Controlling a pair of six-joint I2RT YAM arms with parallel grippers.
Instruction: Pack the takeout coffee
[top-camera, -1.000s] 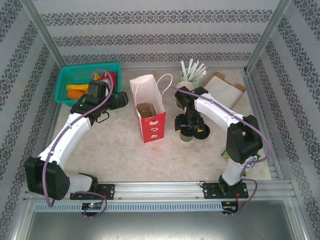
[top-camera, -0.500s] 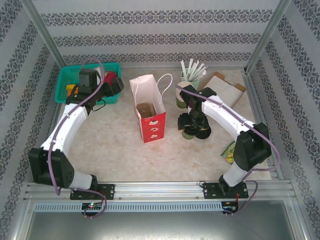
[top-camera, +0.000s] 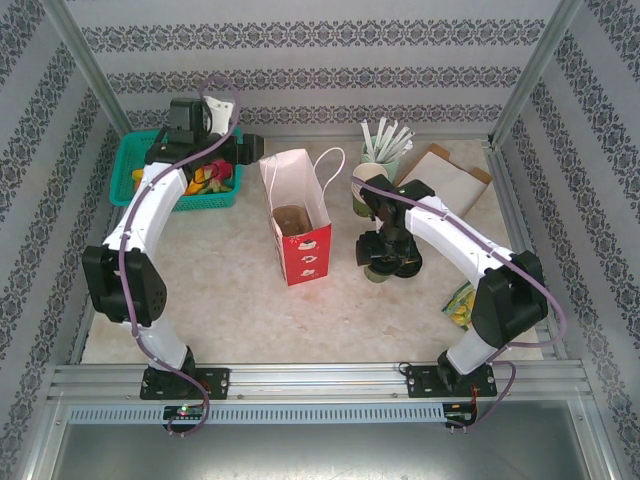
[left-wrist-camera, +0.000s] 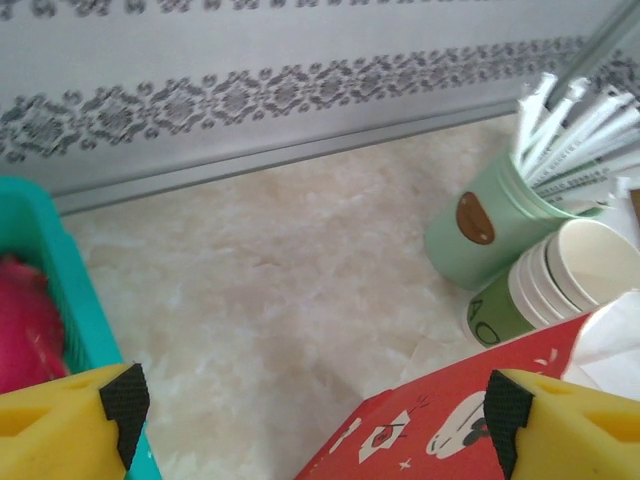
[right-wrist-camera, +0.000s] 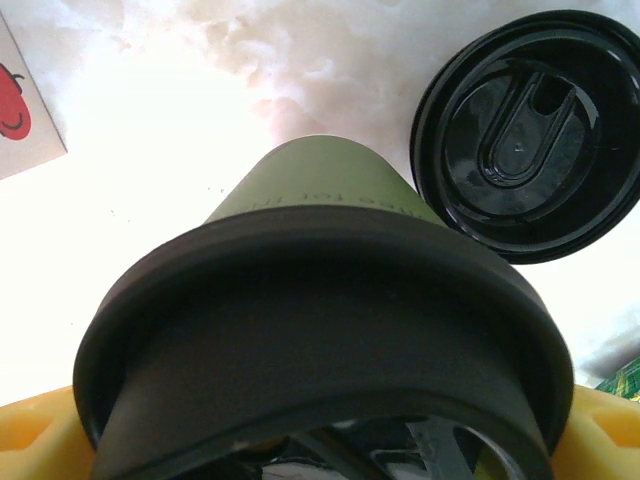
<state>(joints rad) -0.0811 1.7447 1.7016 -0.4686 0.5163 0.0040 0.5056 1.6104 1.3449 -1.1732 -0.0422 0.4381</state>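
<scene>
The takeout coffee (right-wrist-camera: 318, 190) stands on the tabletop (top-camera: 230, 290), near the red paper bag (top-camera: 303, 250). Its black top sits inside the right end effector (top-camera: 384, 252), which grips it from above. A loose black lid (right-wrist-camera: 520, 135) lies just beside the cup. The left end effector (left-wrist-camera: 315, 405) is wide open and holds nothing, by the green basket (top-camera: 150, 160).

takeout coffee (top-camera: 376, 274), right of red bag (top-camera: 303, 256): mostly hidden under right gripper (top-camera: 383, 256) | gripper touching lid (right-wrist-camera: 320, 330) or apart: cannot tell | red bag, left wrist view: bottom cut off | brown thing (top-camera: 291, 218) inside bag: unidentifiable
</scene>
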